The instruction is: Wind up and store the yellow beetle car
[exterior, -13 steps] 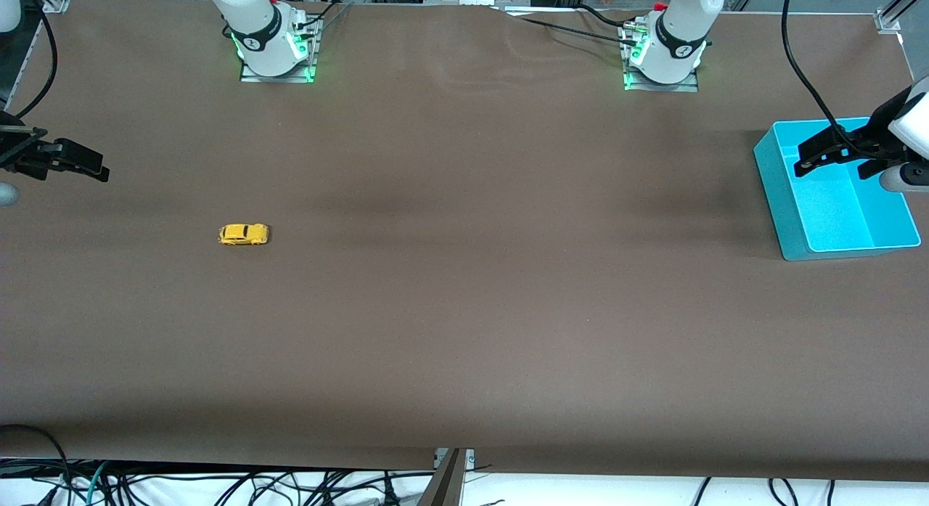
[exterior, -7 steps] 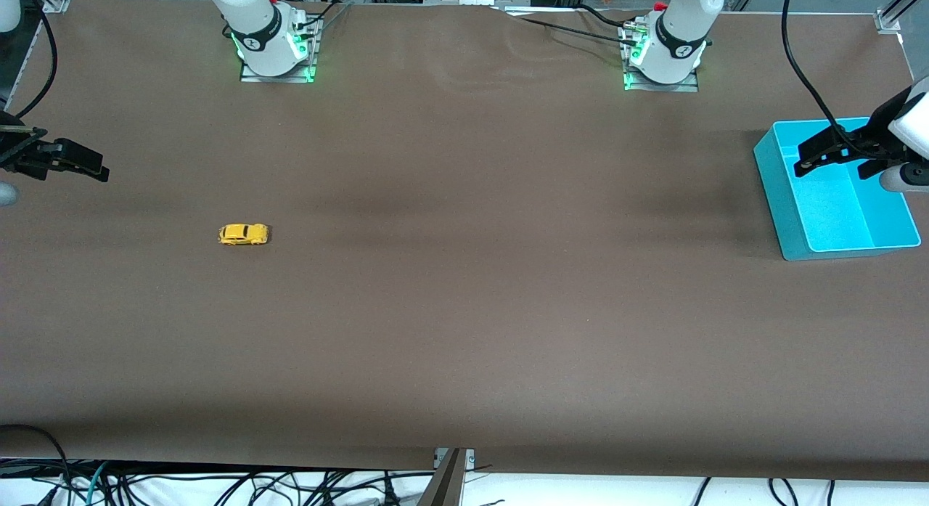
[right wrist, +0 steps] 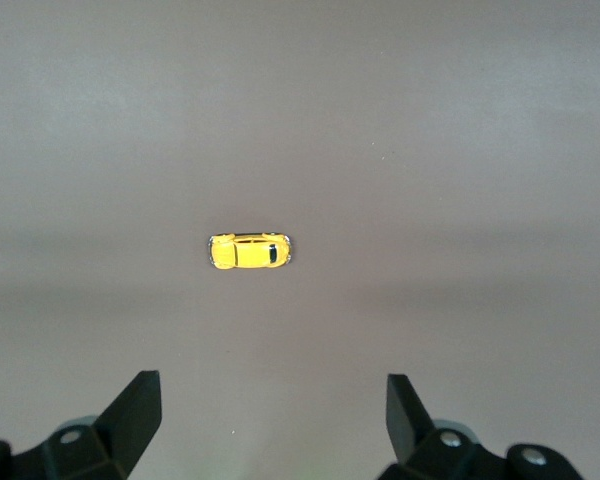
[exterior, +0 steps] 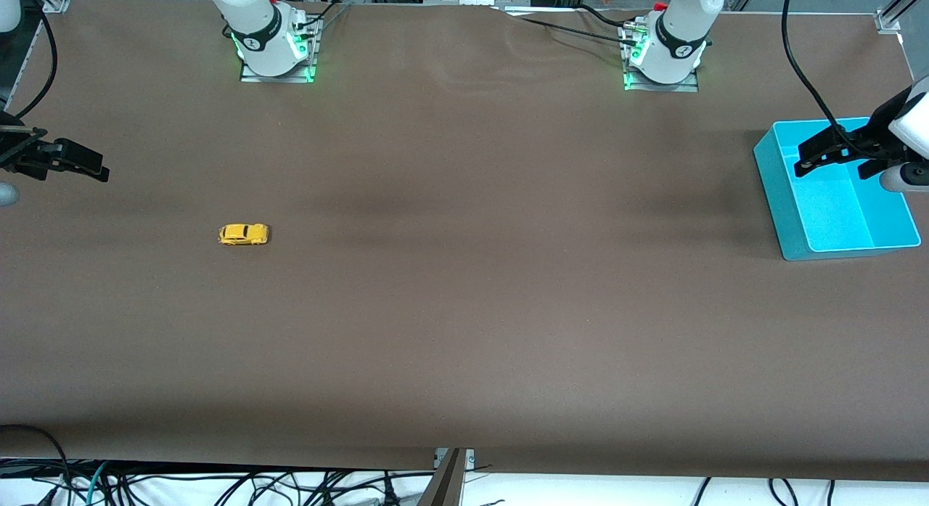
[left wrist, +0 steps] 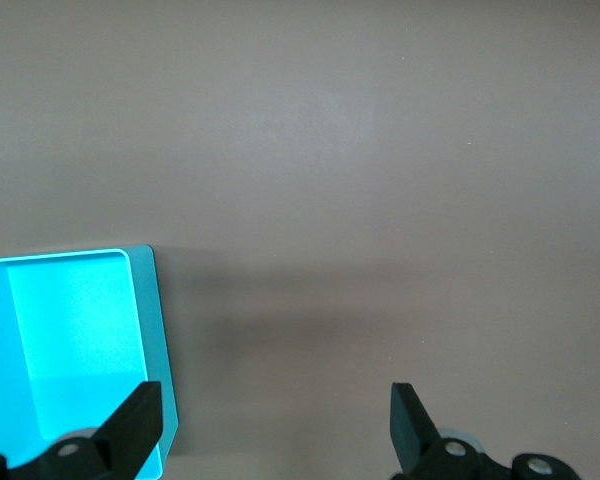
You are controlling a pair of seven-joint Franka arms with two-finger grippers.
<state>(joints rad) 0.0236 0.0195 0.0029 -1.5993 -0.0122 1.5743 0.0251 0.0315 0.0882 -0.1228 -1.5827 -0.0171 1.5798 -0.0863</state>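
The yellow beetle car (exterior: 243, 234) stands on its wheels on the brown table toward the right arm's end. It also shows in the right wrist view (right wrist: 250, 251), apart from the open fingers. My right gripper (exterior: 101, 166) (right wrist: 272, 392) is open and empty, up in the air near the table's end, apart from the car. My left gripper (exterior: 832, 168) (left wrist: 275, 400) is open and empty, above the rim of a cyan bin (exterior: 780, 201) at the left arm's end. The bin's wall shows in the left wrist view (left wrist: 145, 330).
The two arm bases (exterior: 272, 45) (exterior: 664, 52) stand along the table's edge farthest from the front camera. Cables hang past the table's near edge (exterior: 450, 462). The bin holds nothing that I can see.
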